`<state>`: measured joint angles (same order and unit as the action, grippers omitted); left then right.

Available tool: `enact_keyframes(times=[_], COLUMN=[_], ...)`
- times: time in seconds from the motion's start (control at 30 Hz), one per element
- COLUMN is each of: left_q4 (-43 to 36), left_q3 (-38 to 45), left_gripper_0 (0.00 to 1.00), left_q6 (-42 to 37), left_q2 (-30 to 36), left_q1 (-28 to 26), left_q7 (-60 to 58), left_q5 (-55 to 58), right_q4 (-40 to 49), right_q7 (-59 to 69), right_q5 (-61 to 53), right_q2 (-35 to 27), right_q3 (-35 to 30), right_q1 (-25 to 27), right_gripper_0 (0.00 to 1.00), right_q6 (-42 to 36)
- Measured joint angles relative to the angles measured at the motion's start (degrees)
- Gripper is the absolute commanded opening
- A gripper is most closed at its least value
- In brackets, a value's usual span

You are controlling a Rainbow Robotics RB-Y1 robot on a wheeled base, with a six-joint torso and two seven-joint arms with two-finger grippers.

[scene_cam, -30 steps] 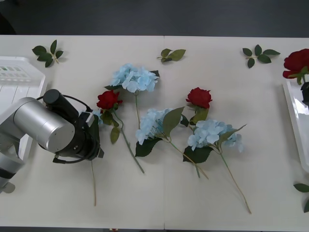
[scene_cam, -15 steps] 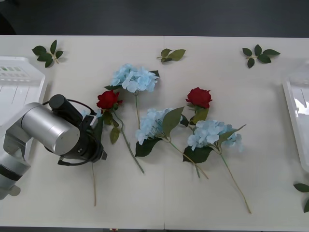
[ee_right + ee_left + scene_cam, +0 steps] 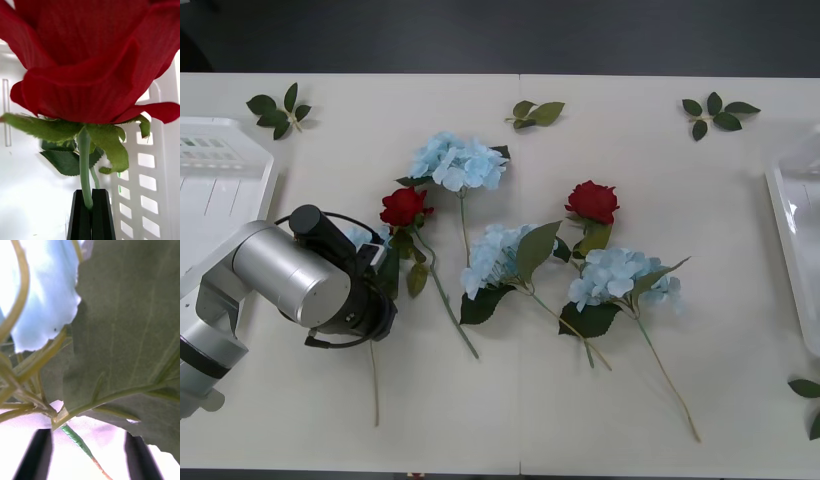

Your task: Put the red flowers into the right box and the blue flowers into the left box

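Black left gripper [image 3: 88, 453], jaws spread wide, straddles a blue flower's stem [image 3: 77, 438] near the left box [image 3: 220, 185]. Right gripper [image 3: 92, 215], clamped on a red rose stem [image 3: 84, 168], hangs over the right box [image 3: 150, 187]. Next, likely: closing left, releasing right.

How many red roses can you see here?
3. One rose lies beside the left gripper, one rose lies mid-table, and one rose is held by the right gripper over the right box. More may be hidden.

The pale table [image 3: 510, 420] carried loose green leaf sprigs: one near its far left corner [image 3: 277, 110], one at far centre [image 3: 537, 113], one toward the far right [image 3: 717, 113], and another at the near right edge [image 3: 810, 395]
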<state>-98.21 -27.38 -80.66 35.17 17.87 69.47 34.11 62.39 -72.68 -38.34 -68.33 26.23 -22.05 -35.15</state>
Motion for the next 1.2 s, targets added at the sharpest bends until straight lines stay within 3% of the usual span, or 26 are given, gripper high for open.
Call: enact_keyframes(times=[0.03,0.1,0.13,0.17,0.27,0.37,0.53,0.7,0.97,1.2], left_q4=[0.0,0.0,0.0,0.0,0.0,0.0,-2.3,-9.4,-20.1,-20.1], left_q3=[0.0,0.0,0.0,0.0,0.0,0.0,0.2,4.7,20.1,35.0], left_gripper_0=[0.0,0.0,0.0,0.0,0.0,0.0,0.0,0.0,0.0,0.0], left_q6=[0.0,0.0,0.0,0.0,0.1,0.8,-0.1,-6.7,-18.8,-22.7], left_q2=[0.0,0.0,0.0,0.0,0.0,0.0,1.2,3.1,3.2,3.2], left_q1=[0.0,0.0,0.0,0.0,0.0,0.0,0.0,-0.6,-2.4,-2.0], left_q7=[0.0,0.0,0.0,0.0,0.0,0.0,0.0,0.1,0.7,8.5], left_q5=[0.0,0.0,-0.1,-0.1,-0.1,-0.1,-0.1,-0.1,0.1,0.8], right_q4=[-0.5,-1.4,-1.7,-2.0,-2.5,-2.6,-2.3,1.4,17.0,29.4], right_q7=[0.0,0.0,0.0,0.0,0.0,0.0,-0.1,-1.9,-3.7,-3.7], right_q5=[0.0,0.0,0.0,0.0,0.0,0.0,-1.7,-7.9,-21.0,-31.1], right_q2=[0.1,0.1,0.1,0.1,0.1,0.1,0.1,0.0,-3.4,-7.8], right_q3=[0.0,0.0,0.0,0.0,0.0,0.0,0.0,0.0,0.0,0.0], right_q1=[0.0,0.0,0.0,0.0,0.0,0.0,0.0,0.0,0.8,1.8], right_gripper_0=[0.12,0.4,0.45,0.57,0.73,0.82,0.88,0.9,0.9,0.9], right_q6=[0.1,0.1,0.1,0.1,0.4,0.5,0.5,0.5,-1.1,-1.7])
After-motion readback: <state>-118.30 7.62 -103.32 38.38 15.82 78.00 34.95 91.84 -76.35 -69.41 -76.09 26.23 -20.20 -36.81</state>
